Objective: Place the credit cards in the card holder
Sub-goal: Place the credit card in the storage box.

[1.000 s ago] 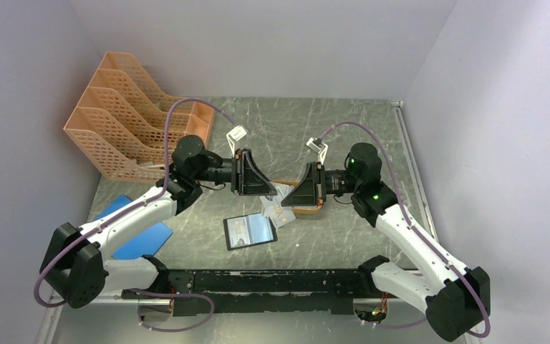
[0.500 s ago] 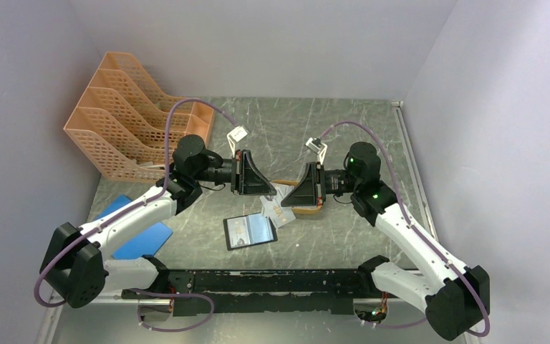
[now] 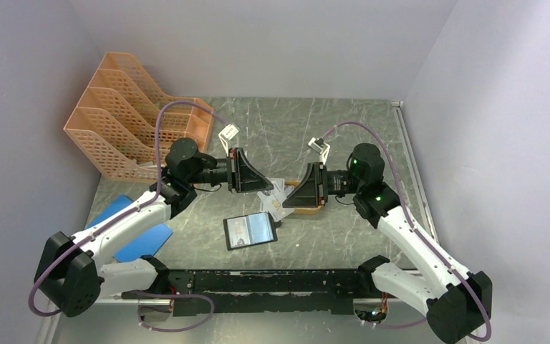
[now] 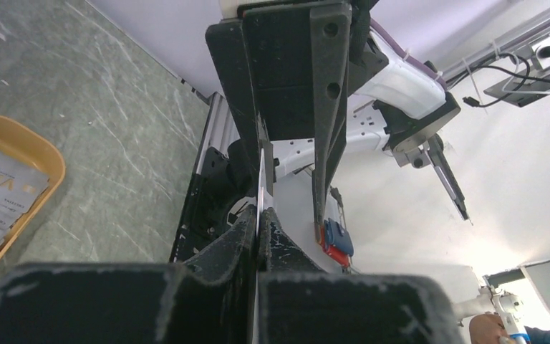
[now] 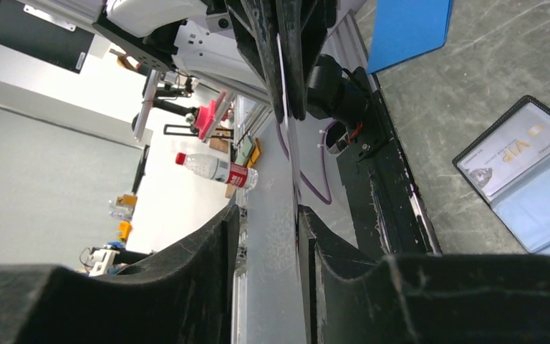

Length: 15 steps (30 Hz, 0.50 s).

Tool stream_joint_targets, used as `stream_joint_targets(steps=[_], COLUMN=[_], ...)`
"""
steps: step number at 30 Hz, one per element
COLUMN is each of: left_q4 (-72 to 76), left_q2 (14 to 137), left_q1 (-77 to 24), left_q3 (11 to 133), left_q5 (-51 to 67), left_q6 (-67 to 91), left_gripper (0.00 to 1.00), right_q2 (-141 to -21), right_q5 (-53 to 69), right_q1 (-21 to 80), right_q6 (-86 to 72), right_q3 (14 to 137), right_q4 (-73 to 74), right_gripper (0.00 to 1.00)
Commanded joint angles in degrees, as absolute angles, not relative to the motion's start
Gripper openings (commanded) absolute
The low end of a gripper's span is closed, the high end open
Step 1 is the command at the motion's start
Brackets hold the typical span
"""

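A credit card (image 4: 261, 179) hangs edge-on in the air between my two grippers. My left gripper (image 4: 259, 218) is shut on its near edge. In the right wrist view the same credit card (image 5: 288, 122) is a thin line, and my right gripper (image 5: 268, 215) is open with its fingers apart on either side of it. From above, the left gripper (image 3: 265, 188) and right gripper (image 3: 288, 199) face each other tip to tip. The black card holder (image 3: 249, 231) lies open on the table below them, with one card in a clear pocket (image 5: 508, 154). More credit cards (image 4: 0, 186) lie in the orange tray.
The orange oval tray (image 3: 309, 210) sits under my right gripper. An orange file rack (image 3: 132, 118) stands at the back left. A flat blue sheet (image 3: 140, 240) lies at the front left. The black rail (image 3: 258, 283) runs along the near edge.
My right gripper has opened from shut on the card. My left gripper finished closing on the card, and the left arm drew slightly to the left.
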<state>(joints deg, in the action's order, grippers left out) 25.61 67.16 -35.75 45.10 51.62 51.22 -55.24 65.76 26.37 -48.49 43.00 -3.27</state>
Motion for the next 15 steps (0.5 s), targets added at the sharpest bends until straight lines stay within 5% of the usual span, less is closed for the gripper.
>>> stream_joint_targets(steps=[1, 8, 12, 15], left_q4=[29.86, 30.59, 31.79, 33.53], left_q2=[66.18, 65.75, 65.82, 66.49], left_q1=[-34.16, -33.67, -33.44, -33.22], left_q3=[43.87, 43.62, 43.21, 42.4], left_q5=[49.84, 49.54, 49.6, 49.81], left_q6=[53.64, 54.41, 55.29, 56.87], left_gripper=[0.05, 0.05, 0.05, 0.05], right_q2=[-54.14, -54.52, -54.49, -54.11], right_q5=[66.63, 66.54, 66.28, 64.75], right_q1=[26.46, 26.52, 26.46, 26.48], right_q6=[-46.99, -46.35, -45.96, -44.24], right_q3=[42.91, 42.76, 42.7, 43.24], right_q4=[-0.63, -0.27, 1.08, 3.92], right_gripper=[0.37, 0.18, 0.0, 0.0])
